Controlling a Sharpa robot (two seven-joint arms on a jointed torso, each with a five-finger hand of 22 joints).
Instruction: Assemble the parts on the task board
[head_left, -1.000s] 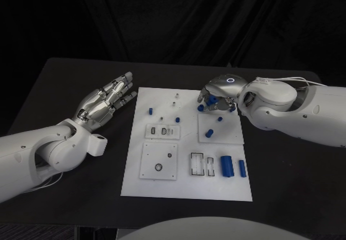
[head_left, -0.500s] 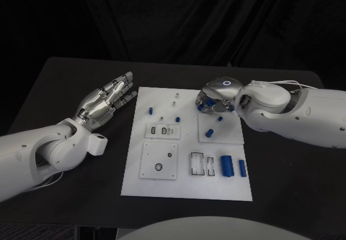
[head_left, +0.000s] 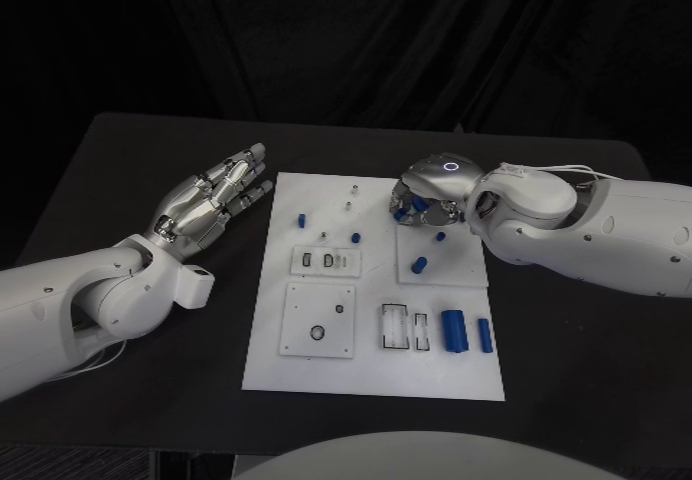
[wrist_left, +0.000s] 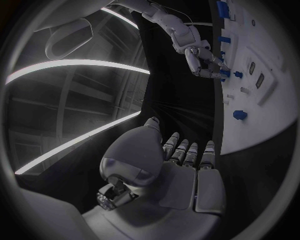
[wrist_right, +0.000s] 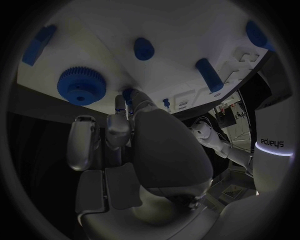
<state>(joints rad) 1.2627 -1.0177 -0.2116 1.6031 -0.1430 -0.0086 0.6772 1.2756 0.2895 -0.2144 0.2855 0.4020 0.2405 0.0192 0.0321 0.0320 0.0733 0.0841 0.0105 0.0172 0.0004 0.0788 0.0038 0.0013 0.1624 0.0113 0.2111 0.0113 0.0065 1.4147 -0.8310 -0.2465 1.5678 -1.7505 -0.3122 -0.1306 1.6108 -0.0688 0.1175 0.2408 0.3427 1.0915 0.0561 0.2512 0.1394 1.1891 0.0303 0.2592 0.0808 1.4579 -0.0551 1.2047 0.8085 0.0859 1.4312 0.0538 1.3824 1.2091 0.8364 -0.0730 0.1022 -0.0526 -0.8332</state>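
Two hands: both sit at the far end of the task board (head_left: 375, 380), the left off its side, the right over its corner.
Left hand (head_left: 214, 196): flat over the black table (head_left: 144, 150) just off the board's far left edge, fingers stretched out and apart, holding nothing; the left wrist view shows the same straight fingers (wrist_left: 187, 152).
Right hand (head_left: 430, 195): lowered onto the board's far right corner, fingers curled downward among blue parts. It most likely grips one of them.
Blue gear (wrist_right: 81, 86): lying flat on the board just beside the right hand's fingertips (wrist_right: 128, 95) in the right wrist view.
Small blue pegs (head_left: 302, 220): scattered across the board's far half; one (head_left: 418, 266) lies on the raised white square nearer than the right hand.
Two blue cylinders (head_left: 453, 332): side by side at the board's near right.
Slotted white blocks (head_left: 326, 262): on the board's left and middle, nearer than the pegs.
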